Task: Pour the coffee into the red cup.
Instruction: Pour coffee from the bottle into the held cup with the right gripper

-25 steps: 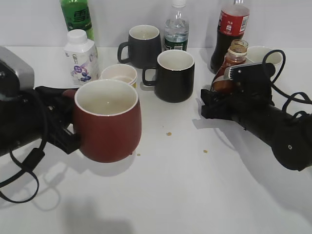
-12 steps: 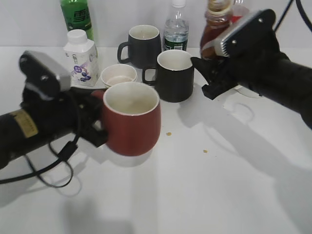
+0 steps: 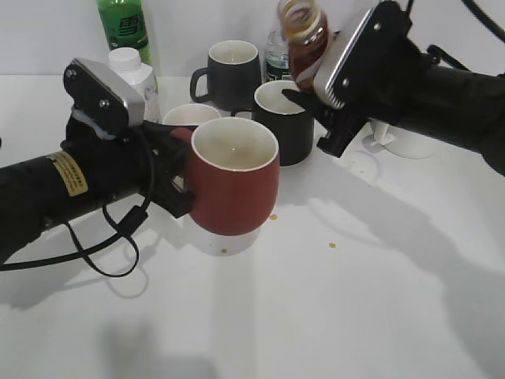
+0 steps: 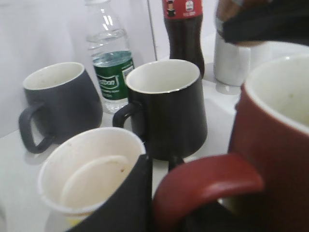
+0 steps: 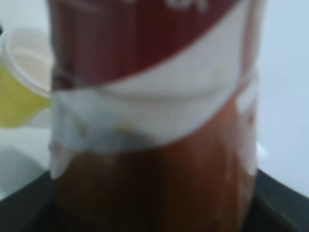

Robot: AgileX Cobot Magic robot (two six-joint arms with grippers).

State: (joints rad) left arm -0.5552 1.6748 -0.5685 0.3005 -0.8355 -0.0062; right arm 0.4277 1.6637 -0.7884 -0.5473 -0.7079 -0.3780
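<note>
The red cup (image 3: 235, 183) is a wide dark red mug with a pale, empty-looking interior, held above the table at centre left. My left gripper (image 3: 175, 178) is shut on its loop handle (image 4: 207, 181). The coffee bottle (image 3: 306, 35), brown with a red-brown and white label, is held up at the top centre, open neck tilted slightly left, above and right of the red cup. My right gripper (image 3: 312, 99) is shut on it. The bottle's label fills the right wrist view (image 5: 154, 111).
A black mug (image 3: 286, 120) and a dark grey mug (image 3: 230, 73) stand behind the red cup. A small yellow paper cup (image 3: 191, 116), a white milk carton (image 3: 134, 75), a green bottle (image 3: 124, 25), a water bottle (image 4: 112, 63), a cola bottle (image 4: 182, 29) and a white cup (image 3: 410, 144) stand around.
My right gripper has lifted the coffee bottle up and carried it left toward the red cup. My left gripper has moved the red cup right.
</note>
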